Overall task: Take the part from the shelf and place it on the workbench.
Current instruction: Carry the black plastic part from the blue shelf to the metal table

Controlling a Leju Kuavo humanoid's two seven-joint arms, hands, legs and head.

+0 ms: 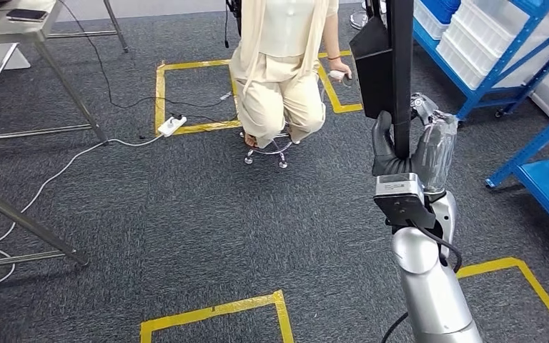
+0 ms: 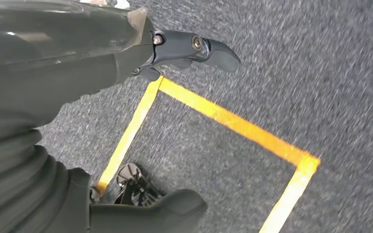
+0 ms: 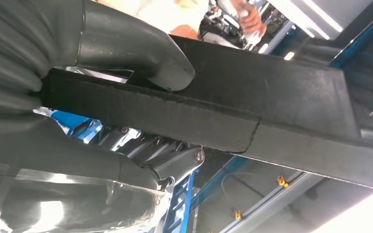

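My right hand (image 1: 409,146) grips a long black foam-like part (image 1: 393,64) and holds it upright at the right of the head view, above the grey carpet. In the right wrist view the same black part (image 3: 252,111) runs across the picture with my thumb (image 3: 141,48) pressed on it and the right hand (image 3: 77,121) wrapped around it. My left hand (image 2: 126,58) hangs over the carpet with nothing in it, its fingers (image 2: 199,48) apart from the thumb (image 2: 160,211).
A person in cream clothes (image 1: 282,64) sits on a stool ahead. Blue shelves (image 1: 497,64) with white bins stand at the right. Metal table legs (image 1: 36,236) and white cables (image 1: 57,171) lie at the left. Yellow tape squares (image 1: 218,311) mark the carpet.
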